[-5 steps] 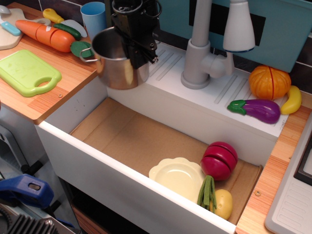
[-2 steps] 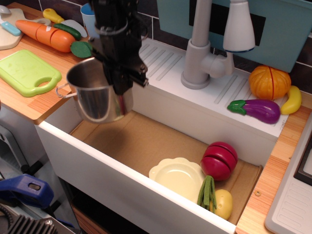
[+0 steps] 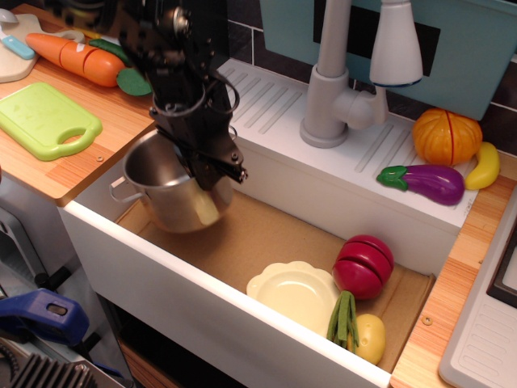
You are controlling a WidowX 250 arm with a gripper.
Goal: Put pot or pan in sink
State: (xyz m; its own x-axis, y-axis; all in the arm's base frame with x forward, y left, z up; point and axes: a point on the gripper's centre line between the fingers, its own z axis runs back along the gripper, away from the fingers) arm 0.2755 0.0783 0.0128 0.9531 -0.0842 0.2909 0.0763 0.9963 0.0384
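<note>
The shiny steel pot (image 3: 166,190) with a wire loop handle hangs inside the left end of the white sink (image 3: 153,267), low over its brown cardboard floor. I cannot tell whether it touches the floor. My black gripper (image 3: 203,166) comes from above and is shut on the pot's right rim, one finger inside and one outside. The pot is slightly tilted.
In the sink's right part lie a pale plate (image 3: 295,293), a red cut vegetable (image 3: 363,265), green beans and a potato (image 3: 370,337). The grey faucet (image 3: 335,81) stands on the drainboard, with an eggplant (image 3: 424,182), pumpkin and banana. A green cutting board (image 3: 44,119) and carrot lie on the left counter.
My gripper has carried the pot from above the counter's edge forward and down into the left end of the sink. The blue cup is now hidden behind my arm.
</note>
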